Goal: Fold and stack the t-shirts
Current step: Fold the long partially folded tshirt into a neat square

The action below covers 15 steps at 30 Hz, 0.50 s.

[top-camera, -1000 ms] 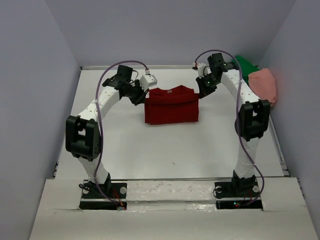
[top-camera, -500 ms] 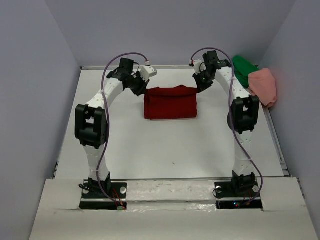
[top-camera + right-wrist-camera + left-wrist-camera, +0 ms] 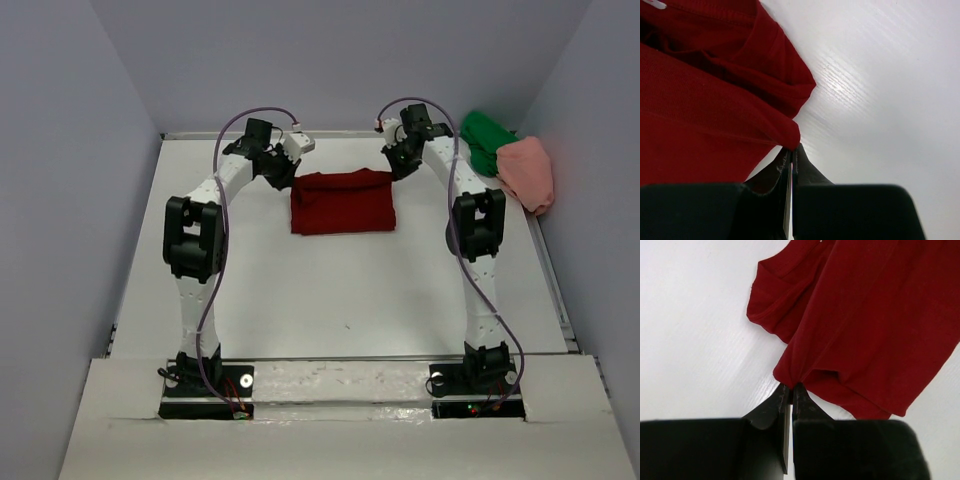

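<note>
Top external view shows the dark red short-sleeved fabric t-shirt lying as a compact rectangle on the far middle of the white table, with one arm reaching to each of its far corners. The left gripper has its jaws pressed together on a bunched corner of the red cloth, and the right gripper pinches the opposite corner the same way, both low over the table surface. In each wrist view a looser fold of the same shirt, seemingly a tucked sleeve or collar layer, pokes out just beyond the pinched corner. The bright green fabric t-shirt and the salmon pink fabric t-shirt sit crumpled together in the far right corner, well apart from the red one and apparently unfolded. Judging from this, the step in hand is a fold of the first shirt, with the far edge held at both ends. The next move probably calls for both arms to act evenly, either carrying that edge over or setting it flat, then letting go together and lifting clear without dragging the layers askew. Stacking appears a long way off.
</note>
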Each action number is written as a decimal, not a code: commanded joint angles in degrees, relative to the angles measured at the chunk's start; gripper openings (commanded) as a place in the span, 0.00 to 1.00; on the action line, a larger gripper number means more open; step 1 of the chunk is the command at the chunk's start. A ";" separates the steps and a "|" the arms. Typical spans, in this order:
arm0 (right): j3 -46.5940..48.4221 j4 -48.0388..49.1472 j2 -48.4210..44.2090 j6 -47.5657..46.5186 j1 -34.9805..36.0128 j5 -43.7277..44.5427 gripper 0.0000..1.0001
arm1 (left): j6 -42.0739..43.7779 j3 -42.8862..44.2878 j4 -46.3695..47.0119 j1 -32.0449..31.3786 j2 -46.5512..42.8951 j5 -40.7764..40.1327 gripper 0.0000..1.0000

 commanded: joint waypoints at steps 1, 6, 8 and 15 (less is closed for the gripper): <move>3.66 3.40 1.99 -1.87 -0.78 5.18 0.00 | -0.48 2.70 2.20 1.65 0.17 -3.37 0.00; 3.57 5.85 2.61 -1.44 -0.78 5.44 0.00 | -1.80 1.48 6.34 2.26 0.87 -4.34 0.18; 3.57 7.61 2.35 -1.17 -0.78 5.88 0.17 | -2.50 1.21 8.18 2.27 0.87 -5.30 0.45; 4.71 10.25 -1.41 -0.82 -0.78 7.11 0.98 | -6.45 -2.65 16.53 2.53 -7.01 -10.49 0.99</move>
